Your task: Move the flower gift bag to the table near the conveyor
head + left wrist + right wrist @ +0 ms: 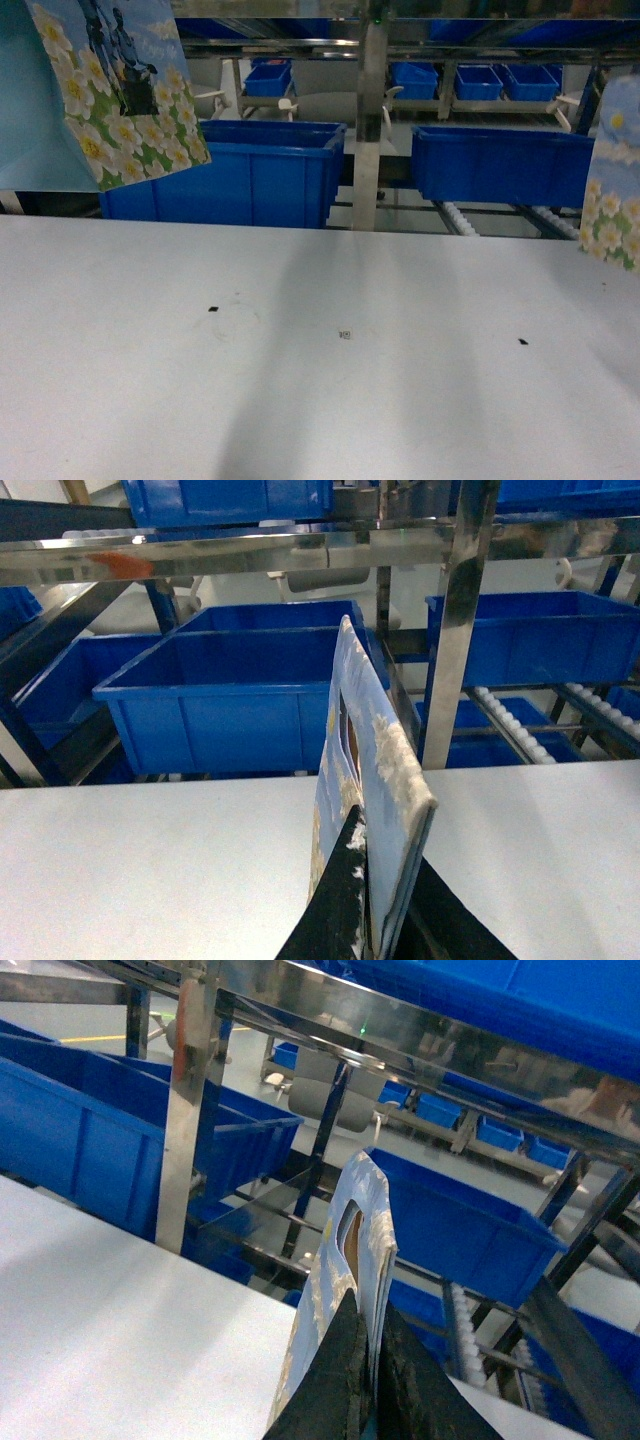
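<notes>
**Q:** What hangs at the left?

**A:** The flower gift bag (95, 95), daffodil front and dark figures beside a plain pale-blue side, held above the table (320, 400), its lower corner in front of a blue bin. The left gripper (375, 920) grips its folded top edge.

**Q:** How many bags?

**A:** 2. A second flowered bag (612, 180) hangs at the right edge, pinched by the right gripper (368, 1390).

**Q:** And room to move?

**A:** 2 large blue bins (235, 185) sit behind the table's far edge; between the bags lies bare white tabletop with 3 small specks.

Dim, bluish, grainy pictures; soft broad shadows streak the table (320, 400), and glare glints off the conveyor (300, 550) steel.
</notes>
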Available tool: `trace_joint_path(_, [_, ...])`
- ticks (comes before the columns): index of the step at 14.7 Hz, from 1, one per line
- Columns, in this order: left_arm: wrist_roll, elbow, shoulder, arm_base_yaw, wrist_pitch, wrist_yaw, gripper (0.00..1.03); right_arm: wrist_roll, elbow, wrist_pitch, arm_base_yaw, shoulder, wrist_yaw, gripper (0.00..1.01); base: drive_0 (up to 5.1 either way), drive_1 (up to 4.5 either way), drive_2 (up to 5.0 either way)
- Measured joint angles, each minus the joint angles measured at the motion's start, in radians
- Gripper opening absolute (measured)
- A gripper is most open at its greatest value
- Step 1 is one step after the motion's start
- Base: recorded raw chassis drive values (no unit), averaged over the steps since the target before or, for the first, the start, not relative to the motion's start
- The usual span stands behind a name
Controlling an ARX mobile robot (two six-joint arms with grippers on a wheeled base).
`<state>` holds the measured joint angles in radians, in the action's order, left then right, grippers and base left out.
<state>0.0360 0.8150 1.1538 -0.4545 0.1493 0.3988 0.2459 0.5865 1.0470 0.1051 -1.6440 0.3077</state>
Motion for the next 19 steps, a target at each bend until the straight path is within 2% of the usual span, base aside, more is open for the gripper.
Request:
trace_joint_path(1, [0.0, 0.0, 0.0, 0.0, 0.0, 0.0, 0.02, 0.032, 0.006, -0.004, 0.0, 0.005, 0.0, 0.02, 0.0, 0.0, 0.0])
trace_joint_path(2, [0.0, 0.0, 0.0, 0.0, 0.0, 0.0, 0.02, 0.044, 0.005, -0.014, 0.0, 0.002, 0.0, 0.02, 0.0, 0.0, 0.0])
trace_joint_path(5, [0.0, 0.0, 0.0, 0.0, 0.0, 0.0, 0.02, 0.055, 0.005, 0.001, 0.001, -0.001, 0.003, 0.02, 0.0, 0.0, 0.0])
trace_joint_path(7, [0.0, 0.0, 0.0, 0.0, 0.0, 0.0, 0.02, 0.039, 0.005, 0.056, 0.0, -0.051, 0.011, 0.02, 0.0, 0.0, 0.0])
trace_joint_path(10, [0.0, 0.0, 0.0, 0.0, 0.0, 0.0, 0.02, -0.015, 0.005, 0.116, 0.023, -0.161, 0.058, 0.02, 0.0, 0.0, 0.0])
trace_joint_path(13, [0.0, 0.0, 0.0, 0.0, 0.0, 0.0, 0.02, -0.102, 0.016, 0.176, 0.062, -0.258, 0.158, 0.02, 0.0, 0.0, 0.0])
trace_joint_path(15, [0.0, 0.0, 0.0, 0.0, 0.0, 0.0, 0.02, -0.161, 0.039, 0.215, 0.102, -0.331, 0.204, 0.02, 0.0, 0.0, 0.0])
trace_joint_path(17, [0.0, 0.0, 0.0, 0.0, 0.0, 0.0, 0.02, -0.199, 0.072, 0.233, 0.132, -0.388, 0.224, 0.02, 0.0, 0.0, 0.0])
trace_joint_path(19, [0.0, 0.0, 0.0, 0.0, 0.0, -0.002, 0.02, -0.233, 0.099, 0.237, 0.169, -0.446, 0.272, 0.02, 0.0, 0.0, 0.0])
